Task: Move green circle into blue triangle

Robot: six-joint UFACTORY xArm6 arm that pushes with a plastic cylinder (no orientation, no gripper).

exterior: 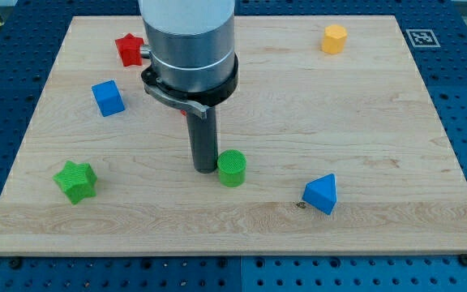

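The green circle (232, 168) stands on the wooden board a little below the middle. The blue triangle (322, 195) lies to its right and slightly lower, with a clear gap between them. My tip (204, 169) rests on the board just to the left of the green circle, touching it or nearly so. The arm's grey body rises above it at the view's top.
A green star (75, 181) lies at the lower left. A blue cube (108, 98) and a red star (129, 49) are at the upper left. An orange block (334, 39) is at the upper right. The board's edge (233, 251) runs along the bottom.
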